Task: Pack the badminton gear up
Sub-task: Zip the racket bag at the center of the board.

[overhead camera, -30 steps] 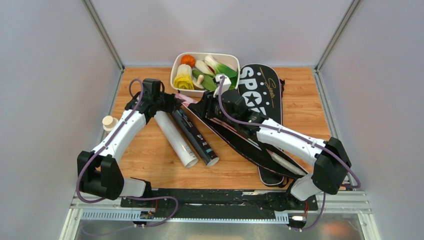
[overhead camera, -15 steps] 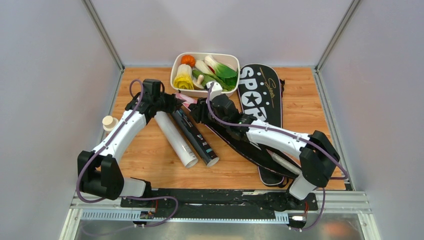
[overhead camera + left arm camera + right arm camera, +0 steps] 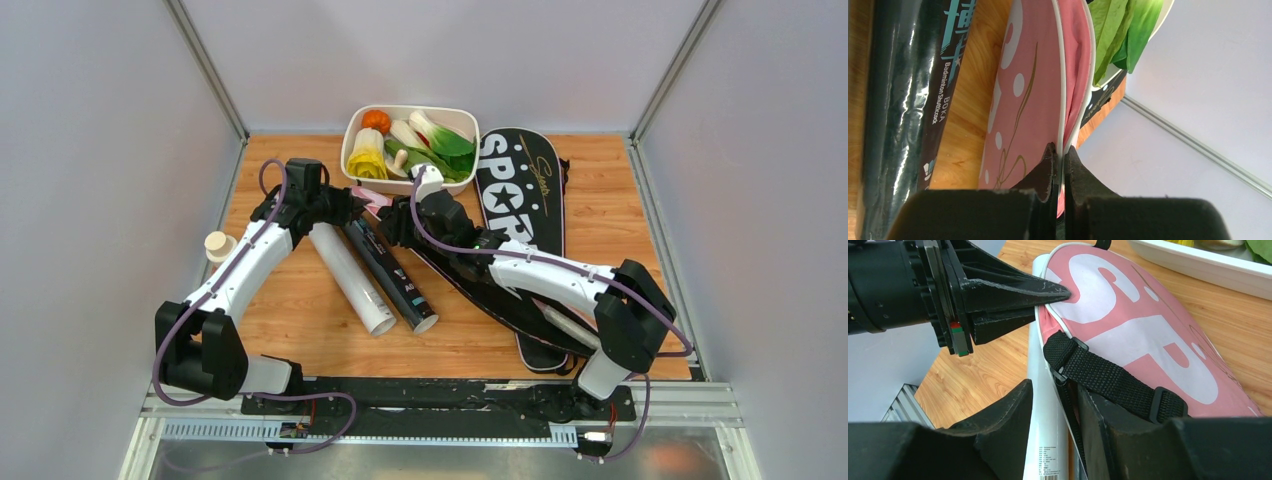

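Observation:
A pink "SPORT" racquet cover (image 3: 1148,335) lies beside the black tube (image 3: 393,265) and the white tube (image 3: 350,268). My left gripper (image 3: 1063,152) is shut on the white-piped edge of the pink cover (image 3: 1028,100); it also shows in the right wrist view (image 3: 1065,291). My right gripper (image 3: 1058,400) is open just below the cover's black strap (image 3: 1108,377), its jaws either side of the zip edge, with the white tube (image 3: 1048,440) beneath. A black "SPORT" cover (image 3: 520,180) lies at the back right. No racquets or shuttlecocks show.
A white tray (image 3: 352,135) of toy vegetables stands at the back, close behind both grippers. A small clear bottle with a cream cap (image 3: 217,243) stands at the left edge. Another black cover (image 3: 500,300) lies under my right arm.
My right gripper has moved down a little at the pink cover's strap, close to the left gripper. The left arm has not moved.

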`<state>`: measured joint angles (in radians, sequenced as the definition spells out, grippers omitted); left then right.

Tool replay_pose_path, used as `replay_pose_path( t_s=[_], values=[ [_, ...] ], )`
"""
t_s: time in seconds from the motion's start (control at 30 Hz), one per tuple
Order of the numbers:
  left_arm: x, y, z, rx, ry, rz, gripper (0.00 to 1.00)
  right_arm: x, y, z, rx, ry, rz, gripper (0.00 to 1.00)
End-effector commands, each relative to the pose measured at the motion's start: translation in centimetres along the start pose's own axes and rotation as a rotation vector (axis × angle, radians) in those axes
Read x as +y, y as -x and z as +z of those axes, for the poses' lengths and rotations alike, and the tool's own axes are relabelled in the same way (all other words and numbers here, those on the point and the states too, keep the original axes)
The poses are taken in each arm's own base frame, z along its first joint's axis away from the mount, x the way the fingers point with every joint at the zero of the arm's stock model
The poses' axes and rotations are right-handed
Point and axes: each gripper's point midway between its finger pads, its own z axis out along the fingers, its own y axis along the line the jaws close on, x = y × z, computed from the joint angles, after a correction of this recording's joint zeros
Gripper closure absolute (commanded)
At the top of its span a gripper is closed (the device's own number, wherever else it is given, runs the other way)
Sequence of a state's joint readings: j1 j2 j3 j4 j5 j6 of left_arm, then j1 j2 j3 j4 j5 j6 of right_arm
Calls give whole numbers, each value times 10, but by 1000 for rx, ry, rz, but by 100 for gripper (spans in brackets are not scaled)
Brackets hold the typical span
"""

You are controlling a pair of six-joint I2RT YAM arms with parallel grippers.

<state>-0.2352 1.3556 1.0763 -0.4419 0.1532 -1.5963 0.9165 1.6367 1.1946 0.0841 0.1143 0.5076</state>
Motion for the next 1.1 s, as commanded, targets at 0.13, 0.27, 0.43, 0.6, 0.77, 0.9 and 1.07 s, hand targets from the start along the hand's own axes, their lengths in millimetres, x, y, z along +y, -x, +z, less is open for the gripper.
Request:
replay_pose_path(
  t_s=[0.13,0.27,0.43,0.6,0.77,0.9,1.07],
  values=[
    [-9,-10,-10,43,-45,-23,100,15,45,-1,-141,14,6,58],
    [-9,-10,-10,42,-45,-22,100,15,45,0,-142,12,5,69],
    [-6,-9,-9,38,-38,-20,100,17,49,-1,-153,19,3,61],
    [-6,-9,-9,38,-39,-20,100,15,52,-2,-163,8,-6,84],
    [-6,-7,-7,30,-37,-24,100,10,58,-9,-189,-20,-15,100],
    [-8,-3,-6,5,-33,-18,100,-5,57,-20,-193,-72,-56,100],
    [-22,2,-7,-20,-51,-5,100,-13,38,-33,-112,-60,-93,100]
  ],
)
